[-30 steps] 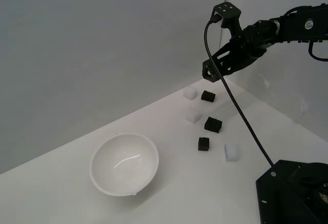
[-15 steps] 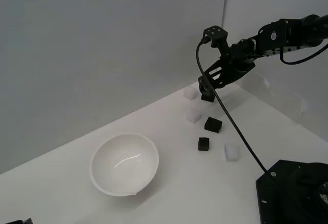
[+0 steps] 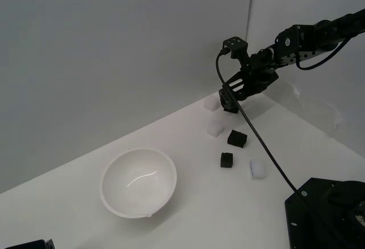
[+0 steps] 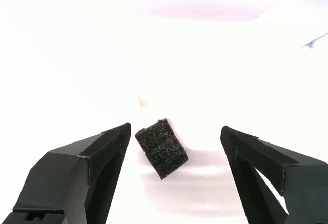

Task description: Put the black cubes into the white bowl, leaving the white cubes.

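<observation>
Farthest black cube (image 4: 161, 148) sits on the white worktop (image 3: 188, 203) beside a white cube (image 3: 211, 104), between spread jaws | pincer (image 4: 174, 147) open, empty, hovering over it | step: first pick, judged | next: descend, centre, close | white bowl (image 3: 138, 182) empty, well apart toward exterior view's left

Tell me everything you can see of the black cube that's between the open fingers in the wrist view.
The black cube is small, matte and coarse-grained, like foam. It lies on the white surface, turned at an angle to the fingers, nearer one than the other and touching neither. The gripper is open around it. In the exterior view it is the farthest black cube, mostly hidden behind the gripper, beside a white cube. Whether the two cubes touch cannot be told.
</observation>
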